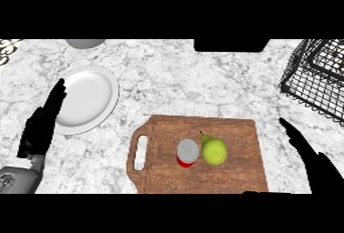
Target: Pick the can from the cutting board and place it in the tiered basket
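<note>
Can [188,152]: upright on cutting board [235,175]; just left of pear [214,151]; left of right hand [310,157] fingers, untouched
Right hand: fingers straight, holding nothing
Left hand [42,123]: fingers straight, beside plate [87,100]
Tiered basket [316,77]: beyond right fingertips

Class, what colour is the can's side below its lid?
Red, under a grey lid: can, head view.
</note>
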